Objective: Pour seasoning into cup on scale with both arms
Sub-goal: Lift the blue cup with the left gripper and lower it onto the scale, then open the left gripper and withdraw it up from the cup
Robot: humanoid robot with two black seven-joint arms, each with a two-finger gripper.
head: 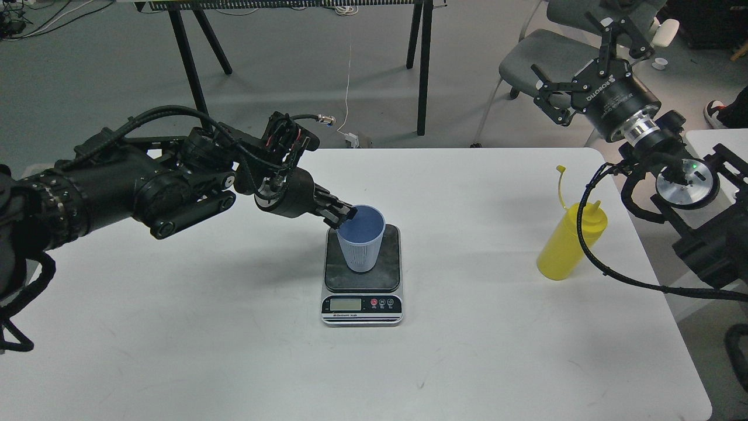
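A light blue cup [362, 244] stands on the scale [362, 275] at mid-table, its left rim pinched by the left gripper [345, 215], whose fingertips partly hide the lip. The right gripper [575, 70] hangs spread and empty beyond the table's far right corner. A black cable crosses the yellow seasoning bottle [570, 241], standing well right of the scale.

On and to the right of the small scale [362, 275], whose mottled dark plate is looking matt above a shiny silver edge, a ribbed light blue plastic cup [361, 241] and smooth yellow plastic squeeze bottle [565, 245] are showing dull sheen.
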